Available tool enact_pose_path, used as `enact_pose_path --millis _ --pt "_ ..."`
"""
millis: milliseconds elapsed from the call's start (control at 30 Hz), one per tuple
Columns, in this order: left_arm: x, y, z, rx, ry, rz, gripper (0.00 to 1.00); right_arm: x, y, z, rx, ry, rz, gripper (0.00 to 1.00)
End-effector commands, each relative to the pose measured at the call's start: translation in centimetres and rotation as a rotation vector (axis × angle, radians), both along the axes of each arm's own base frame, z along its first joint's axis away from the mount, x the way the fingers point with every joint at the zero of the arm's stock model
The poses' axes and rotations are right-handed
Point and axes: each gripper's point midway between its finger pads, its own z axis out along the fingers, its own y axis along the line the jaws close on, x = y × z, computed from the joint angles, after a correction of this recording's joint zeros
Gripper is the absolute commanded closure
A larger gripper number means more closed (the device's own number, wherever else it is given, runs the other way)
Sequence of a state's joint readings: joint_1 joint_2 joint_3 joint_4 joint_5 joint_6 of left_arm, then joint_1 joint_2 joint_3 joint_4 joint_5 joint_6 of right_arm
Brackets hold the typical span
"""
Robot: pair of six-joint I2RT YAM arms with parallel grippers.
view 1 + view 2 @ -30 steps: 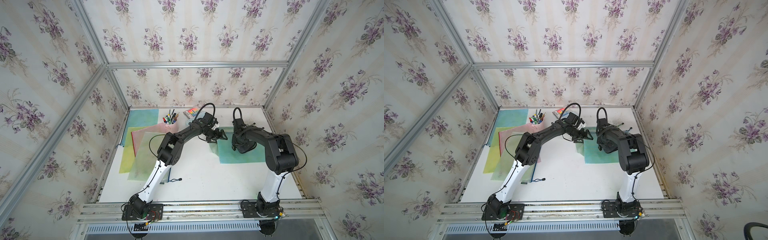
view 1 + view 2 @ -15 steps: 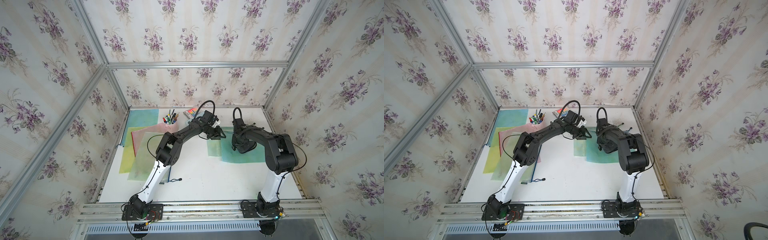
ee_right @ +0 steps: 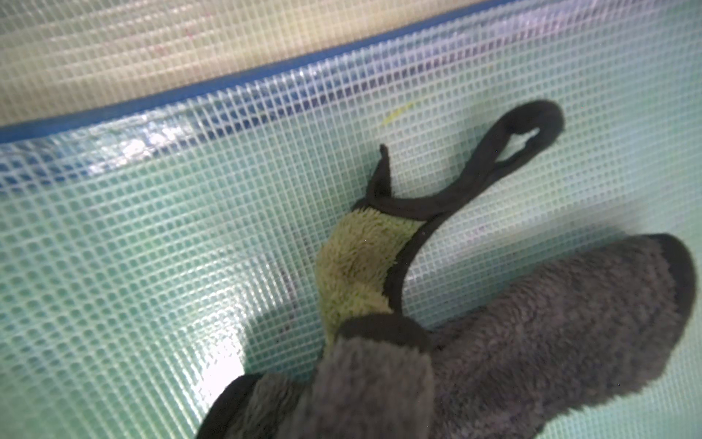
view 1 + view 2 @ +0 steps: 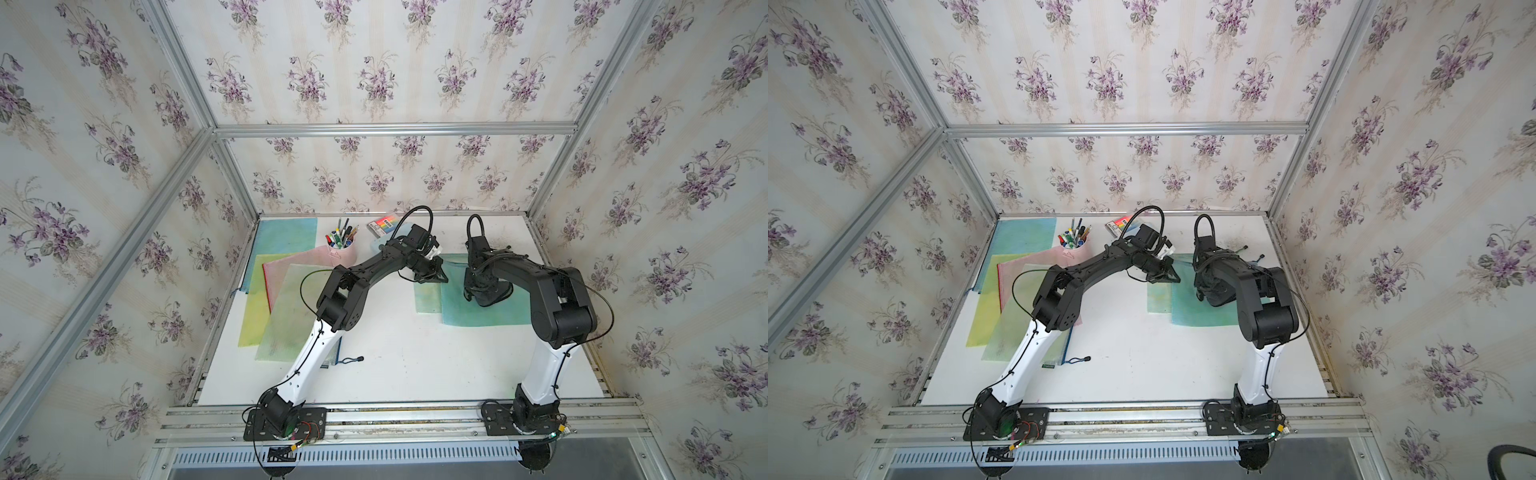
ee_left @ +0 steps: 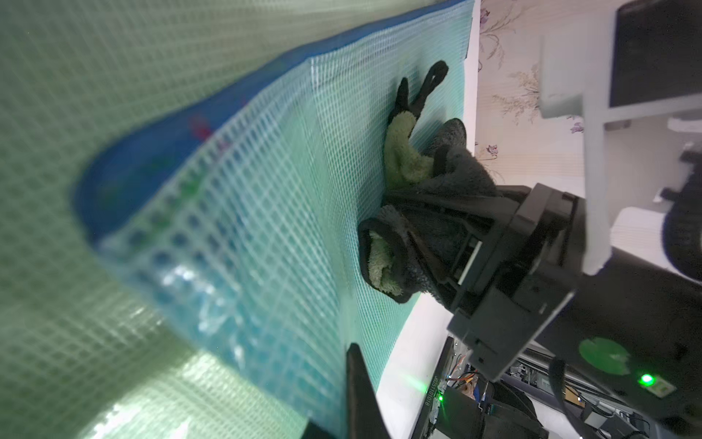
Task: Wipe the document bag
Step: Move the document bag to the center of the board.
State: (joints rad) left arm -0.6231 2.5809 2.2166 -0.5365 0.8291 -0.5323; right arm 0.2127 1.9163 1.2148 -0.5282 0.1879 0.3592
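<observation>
— Left gripper (image 4: 432,277) has just closed, pinching the left edge of the document bag (image 4: 486,318), I think; it lies right of centre on the table (image 4: 395,365).
— And right?
— Right gripper (image 4: 482,293) clamps the cloth (image 3: 532,323) down on it. Anchored; I can wipe.

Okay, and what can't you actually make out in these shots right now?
- The document bag under the cloth: covered in both wrist views; the right arm hides that patch in both top views.
- Whether the left gripper pinches the bag's edge: blurred, too close, in the left wrist view.
- Print on the colourful box: too small in a top view.
</observation>
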Motion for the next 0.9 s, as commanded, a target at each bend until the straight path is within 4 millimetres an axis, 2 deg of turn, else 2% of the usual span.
enact_pose_path --millis 0,133,200,267,333,433,567,667,767,867 --pt "-0.9 0.2 2.2 0.01 -0.064 -0.048 1.0 -0.6 2.1 1.9 0.169 0.017 0.056 0.86" --pt "-4.0 1.8 4.0 0.003 -0.044 -0.09 1.0 1.0 -0.7 8.5 0.059 -0.12 0.078 0.85" --pt "-5.8 2.8 4.9 -0.021 -0.049 -0.103 1.0 1.3 -1.3 11.1 0.013 -0.167 0.097 0.85" --pt "-7.7 3.6 6.1 -0.059 -0.053 -0.126 1.0 1.1 -1.6 12.9 -0.006 -0.2 0.1 0.84" --pt "-9.4 4.6 6.2 -0.06 -0.044 -0.147 1.0 0.5 -1.2 13.4 0.01 -0.209 0.108 0.84" --pt "-11.9 6.6 5.2 -0.032 -0.016 -0.162 1.0 -1.2 0.7 13.0 0.011 -0.206 0.159 0.84" --pt "-13.9 10.0 1.9 0.081 0.011 -0.123 1.0 -4.3 4.7 10.4 0.024 -0.153 0.242 0.84" --pt "-14.1 12.5 0.0 0.147 0.021 -0.062 1.0 -6.9 8.5 7.8 0.063 -0.109 0.287 0.84" --pt "-14.6 14.3 -0.7 0.174 0.02 -0.023 1.0 -10.1 12.8 5.4 0.083 -0.063 0.353 0.84" --pt "-15.3 16.2 -1.4 0.233 0.019 0.005 1.0 -12.8 15.1 3.2 0.089 -0.022 0.361 0.84"
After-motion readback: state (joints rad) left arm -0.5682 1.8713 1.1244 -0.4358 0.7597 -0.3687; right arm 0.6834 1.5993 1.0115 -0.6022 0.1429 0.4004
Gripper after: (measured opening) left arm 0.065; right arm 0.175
